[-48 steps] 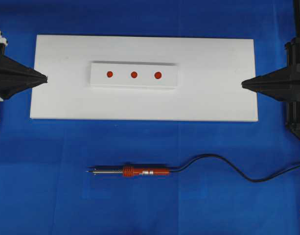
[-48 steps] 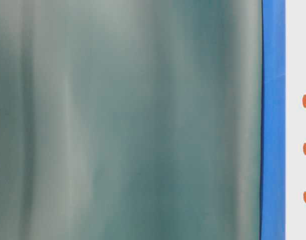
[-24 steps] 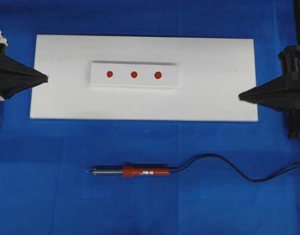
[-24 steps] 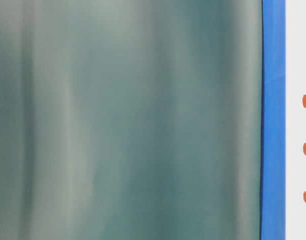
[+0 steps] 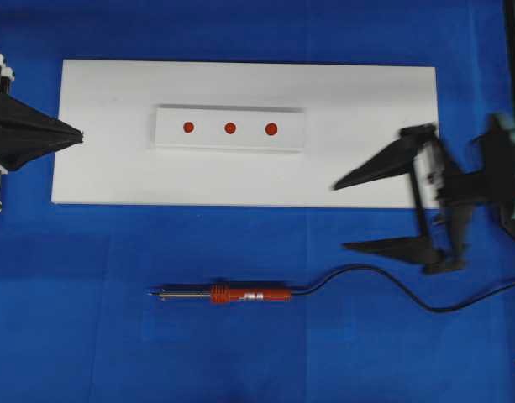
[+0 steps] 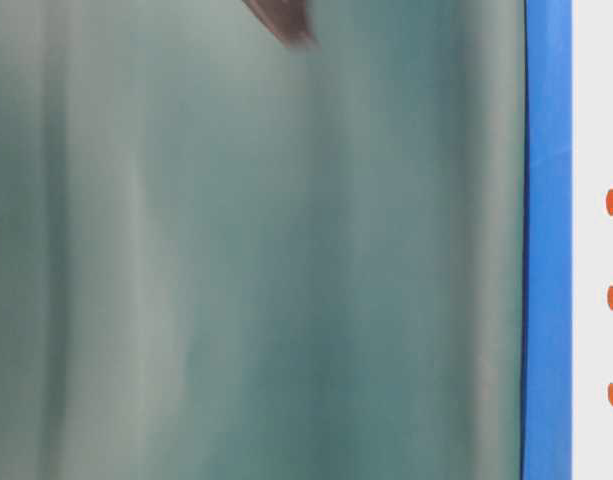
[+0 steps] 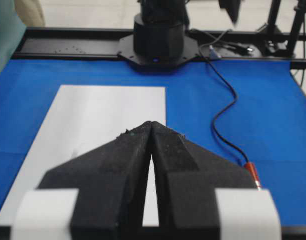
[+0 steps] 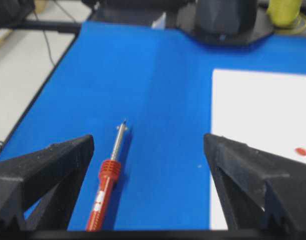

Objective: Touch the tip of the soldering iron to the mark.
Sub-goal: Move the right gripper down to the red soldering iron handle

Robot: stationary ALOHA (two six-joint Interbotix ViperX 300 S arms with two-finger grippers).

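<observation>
Right tool (image 5: 345,214) was spread wide, holding nothing; left tool (image 5: 79,135) was clenched, empty. Soldering iron (image 5: 240,295) lay flat on the blue tabletop (image 5: 114,336) below the white board (image 5: 366,101), tip pointing left.

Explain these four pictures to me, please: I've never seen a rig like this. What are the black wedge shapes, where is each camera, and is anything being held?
The black wedges are the jaws of two robot arms facing each other across a blue table. One picture looks straight down. One sits at table level and is mostly blur. The other two come from cameras mounted on each arm's wrist, looking out past its own jaws. The left gripper is shut, with its jaws pressed together over the edge of a white board. The right gripper has its jaws spread wide and holds nothing. On the board lies a smaller white strip with three red marks. The soldering iron, red-handled with a black cord, lies untouched on the table below.
</observation>
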